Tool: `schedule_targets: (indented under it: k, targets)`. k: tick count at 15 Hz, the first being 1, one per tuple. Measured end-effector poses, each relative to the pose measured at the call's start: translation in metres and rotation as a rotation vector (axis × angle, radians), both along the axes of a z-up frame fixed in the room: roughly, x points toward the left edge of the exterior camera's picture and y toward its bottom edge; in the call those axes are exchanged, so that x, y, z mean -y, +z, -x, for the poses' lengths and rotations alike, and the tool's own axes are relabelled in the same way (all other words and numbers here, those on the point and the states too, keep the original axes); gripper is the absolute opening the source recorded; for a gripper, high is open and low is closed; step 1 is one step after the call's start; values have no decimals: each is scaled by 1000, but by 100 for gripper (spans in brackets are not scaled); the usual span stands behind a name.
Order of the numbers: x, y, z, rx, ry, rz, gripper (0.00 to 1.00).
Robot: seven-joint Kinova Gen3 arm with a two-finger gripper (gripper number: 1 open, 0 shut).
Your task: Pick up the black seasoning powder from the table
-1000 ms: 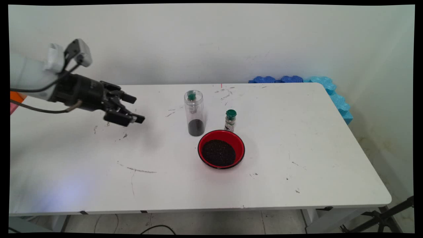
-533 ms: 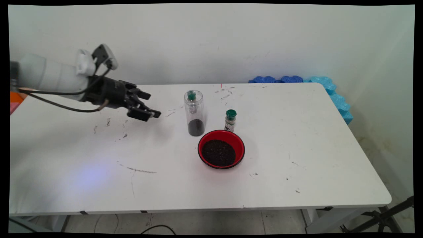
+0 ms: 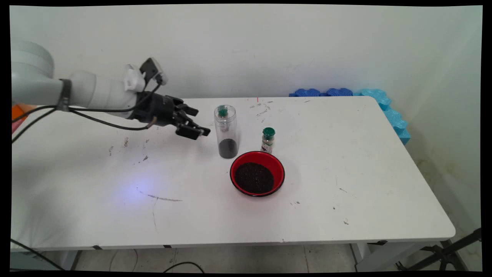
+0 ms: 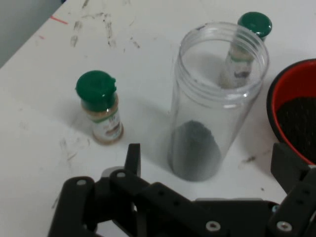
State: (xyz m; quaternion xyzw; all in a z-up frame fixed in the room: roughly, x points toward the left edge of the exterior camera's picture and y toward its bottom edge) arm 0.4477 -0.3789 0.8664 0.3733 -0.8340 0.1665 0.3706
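My black gripper hangs open just left of a tall clear jar, well above the table, with nothing between its fingers. The jar stands upright without a lid and has dark grains in its bottom. In the hand view the jar sits straight ahead between my fingertips, and the gripper is a short way from it. One green-capped spice bottle stands on the jar's far side, seen through the jar in the main view. A second spice bottle stands right of the jar.
A red bowl of dark grains sits in front of the jar and the second bottle, at the right edge of the hand view. Blue foam pieces line the table's back right corner. An orange object shows at the far left.
The arm has swung right and slightly toward the wall, bringing the open gripper from the table's left part up close to the clear jar. Nothing else has moved.
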Motion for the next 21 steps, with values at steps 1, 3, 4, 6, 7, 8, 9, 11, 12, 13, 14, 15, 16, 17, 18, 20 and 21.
schedule_targets:
  k: [1, 3, 4, 6, 7, 8, 9, 11, 12, 13, 14, 15, 16, 17, 18, 20, 21]
  targets:
    - [5, -4, 2, -4, -3, 2, 100]
    - [14, -10, 7, -12, -15, 5, 100]
    - [18, -12, 9, -16, -22, 6, 100]
    - [24, -17, 13, -22, -39, 8, 100]
    - [26, -19, 16, -26, -49, 9, 100]
    - [28, -20, 17, -28, -57, 10, 100]
    - [29, -22, 19, -29, -65, 11, 100]
    - [32, -24, 21, -29, -76, 15, 100]
    - [33, -25, 22, -29, -79, 17, 100]
    - [35, -26, 23, -29, -82, 19, 100]
    - [36, -27, 24, -30, -86, 22, 100]
    - [37, -28, 25, -30, -88, 24, 100]
    - [38, -28, 25, -31, -91, 26, 100]
    - [39, -29, 26, -32, -93, 28, 100]
    - [39, -29, 27, -33, -96, 30, 100]
    - [41, -30, 28, -35, -100, 32, 100]
    - [41, -30, 29, -35, -102, 34, 100]
